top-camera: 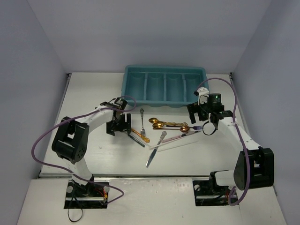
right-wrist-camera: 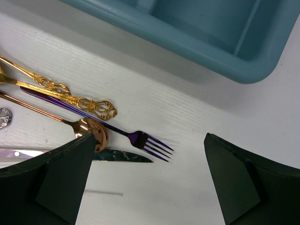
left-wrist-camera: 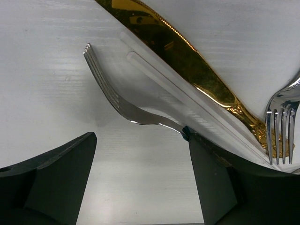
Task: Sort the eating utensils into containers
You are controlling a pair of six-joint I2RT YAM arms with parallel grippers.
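Note:
The teal cutlery tray [top-camera: 164,86] stands at the back with four compartments that look empty; its corner shows in the right wrist view [right-wrist-camera: 211,33]. Utensils lie loose in front of it. My left gripper [top-camera: 119,125] is open and low over a silver fork [left-wrist-camera: 117,101], pale sticks [left-wrist-camera: 187,105] and a gold knife [left-wrist-camera: 187,61]; its right finger [left-wrist-camera: 225,187] touches the fork's handle. My right gripper [top-camera: 199,115] is open and empty above a purple fork [right-wrist-camera: 140,139], a copper spoon [right-wrist-camera: 91,131] and gold ornate handles [right-wrist-camera: 84,103].
Gold spoons [top-camera: 161,123], a silver fork [top-camera: 142,121] and a silver knife [top-camera: 153,152] lie mid-table. A dark knife blade [right-wrist-camera: 122,155] lies under the right gripper. Another silver fork's tines [left-wrist-camera: 281,133] show at the right of the left wrist view. Walls enclose three sides.

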